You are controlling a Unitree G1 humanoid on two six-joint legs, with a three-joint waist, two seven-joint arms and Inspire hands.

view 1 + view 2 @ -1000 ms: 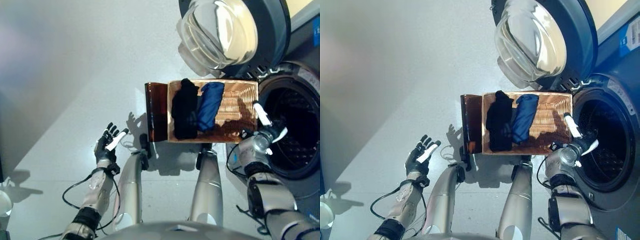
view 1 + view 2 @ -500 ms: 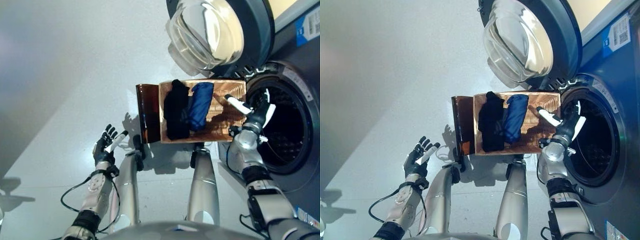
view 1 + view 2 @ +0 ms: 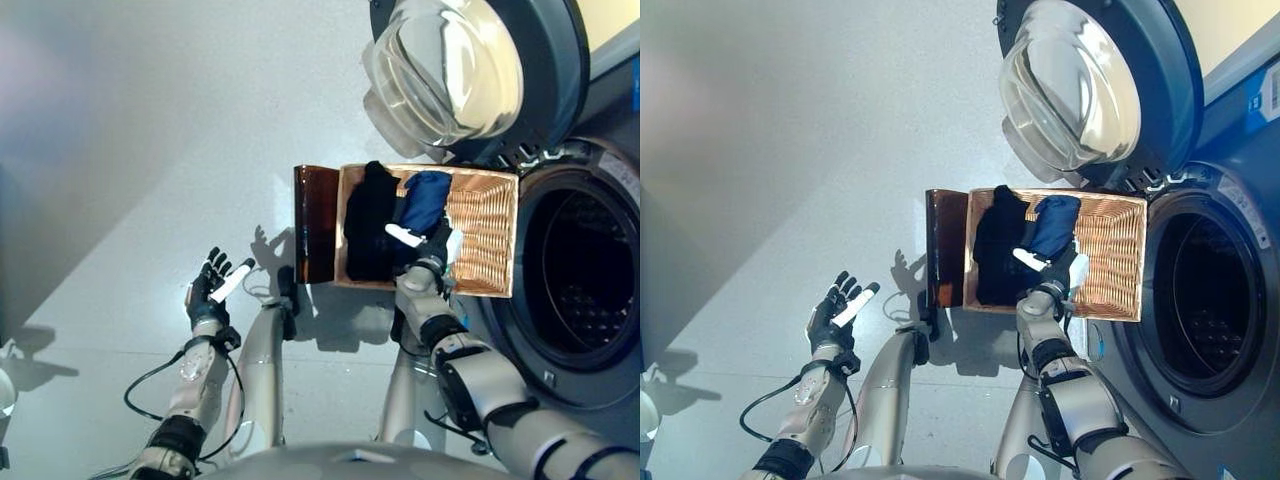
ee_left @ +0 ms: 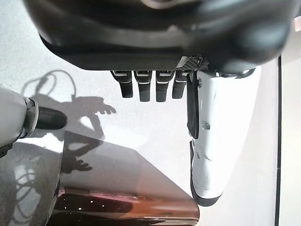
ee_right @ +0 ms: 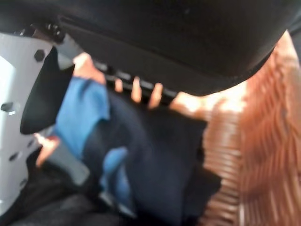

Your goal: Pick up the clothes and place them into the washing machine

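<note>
1. Wicker basket [image 3: 485, 232], one, rectangular, on a dark brown stand just in front of the washing machine [image 3: 585, 290]; the end of the stand shows at its far left.
2. Clothes in the basket, two counted: one black garment [image 3: 368, 220] at the left end, one blue garment [image 3: 424, 202] beside it, the two touching. The right part of the basket shows bare weave.
3. Washing machine, one, dark grey front; its drum opening faces the basket, and the round door with glass bowl [image 3: 445, 65] is swung wide open above the basket.
4. Right hand [image 3: 428, 252], over the basket at the near edge of the two garments, white-covered thumb stretched out across the black one; its wrist view shows fingers straight above the blue cloth, nothing gripped.
5. Left hand [image 3: 210, 285], well apart to the left above the grey floor [image 3: 150, 150], fingers spread and relaxed, holding nothing.
</note>
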